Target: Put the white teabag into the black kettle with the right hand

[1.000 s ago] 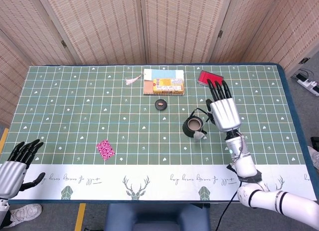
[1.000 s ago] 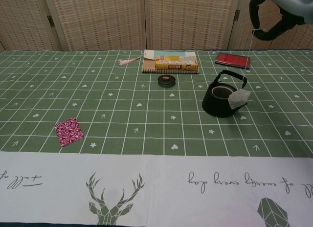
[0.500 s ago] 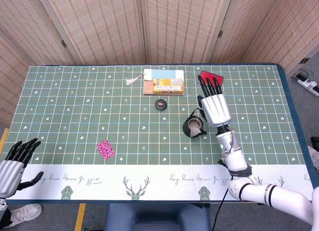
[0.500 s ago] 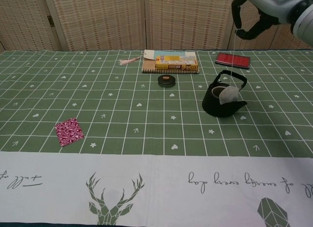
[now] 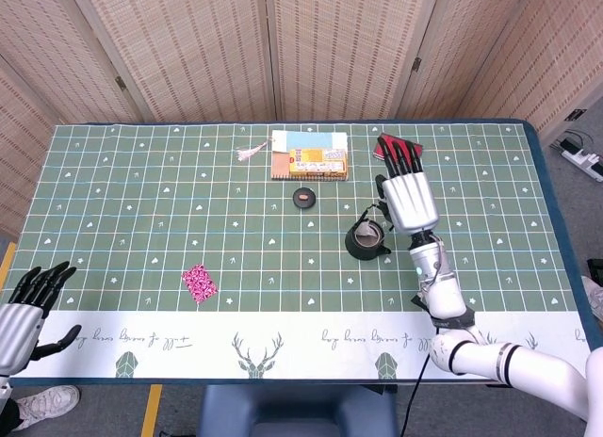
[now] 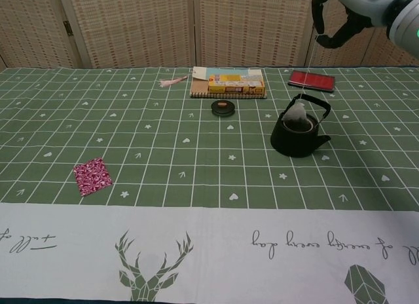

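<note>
The black kettle [image 6: 298, 135] [image 5: 365, 240] stands on the green cloth right of centre, handle up and lid off. My right hand [image 5: 407, 190] [image 6: 334, 19] hovers above it and pinches the teabag's string. On that string the white teabag [image 6: 298, 115] hangs in the kettle's mouth, under the handle. My left hand [image 5: 24, 305] hovers open at the table's near left corner, holding nothing.
The kettle's round black lid [image 6: 223, 107] lies left of the kettle. Behind it is a notebook with a colourful box [image 6: 232, 82]. A red case [image 6: 311, 80] lies at the back right, a pink patterned packet [image 6: 91, 175] at the front left, and a pink tassel [image 6: 173, 81] at the back.
My right hand swung left over the kettle. The teabag moved from outside the kettle's right flank to its mouth. The left hand shifted slightly.
</note>
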You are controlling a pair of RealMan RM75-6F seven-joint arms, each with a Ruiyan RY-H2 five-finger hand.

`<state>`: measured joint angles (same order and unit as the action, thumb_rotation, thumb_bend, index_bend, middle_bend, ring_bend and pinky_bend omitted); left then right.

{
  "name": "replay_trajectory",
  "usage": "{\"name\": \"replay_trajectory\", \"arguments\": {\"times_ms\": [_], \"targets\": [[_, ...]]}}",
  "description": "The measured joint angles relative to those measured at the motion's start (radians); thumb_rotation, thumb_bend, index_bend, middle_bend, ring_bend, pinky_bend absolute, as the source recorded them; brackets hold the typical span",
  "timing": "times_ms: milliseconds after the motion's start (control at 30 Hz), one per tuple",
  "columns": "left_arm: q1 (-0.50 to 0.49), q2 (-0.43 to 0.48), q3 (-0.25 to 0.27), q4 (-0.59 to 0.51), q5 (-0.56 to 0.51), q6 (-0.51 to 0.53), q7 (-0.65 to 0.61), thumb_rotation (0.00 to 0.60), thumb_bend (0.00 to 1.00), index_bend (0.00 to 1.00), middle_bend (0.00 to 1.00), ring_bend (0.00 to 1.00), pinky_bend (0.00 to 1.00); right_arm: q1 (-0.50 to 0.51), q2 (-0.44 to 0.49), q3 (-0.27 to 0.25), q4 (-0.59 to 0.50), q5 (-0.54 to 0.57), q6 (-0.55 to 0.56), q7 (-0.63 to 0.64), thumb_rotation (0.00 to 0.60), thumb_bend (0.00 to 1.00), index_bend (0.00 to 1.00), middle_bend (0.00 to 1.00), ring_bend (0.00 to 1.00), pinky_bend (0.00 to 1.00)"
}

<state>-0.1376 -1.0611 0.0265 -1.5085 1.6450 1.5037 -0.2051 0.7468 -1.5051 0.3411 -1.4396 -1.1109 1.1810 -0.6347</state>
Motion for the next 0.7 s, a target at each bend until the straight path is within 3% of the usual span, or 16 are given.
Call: {"name": "replay_trajectory", "arguments": {"times_ms": [433,700], "targets": [[0.002,-0.002,0.002,-0.003,0.006,0.005,0.012,0.600,0.28,0.00,0.00,0.07,0.04,-0.013,-0.013,-0.064,0.028,-0.046,0.005,0.035,0.600,0.43,0.65,0.02,0.00,0.00],[0.002,-0.004,0.003,-0.004,0.011,0.005,0.020,0.600,0.28,0.00,0.00,0.07,0.04,-0.036,0.028,-0.082,-0.029,-0.091,0.047,0.041,0.600,0.43,0.65,0.02,0.00,0.00]]}}
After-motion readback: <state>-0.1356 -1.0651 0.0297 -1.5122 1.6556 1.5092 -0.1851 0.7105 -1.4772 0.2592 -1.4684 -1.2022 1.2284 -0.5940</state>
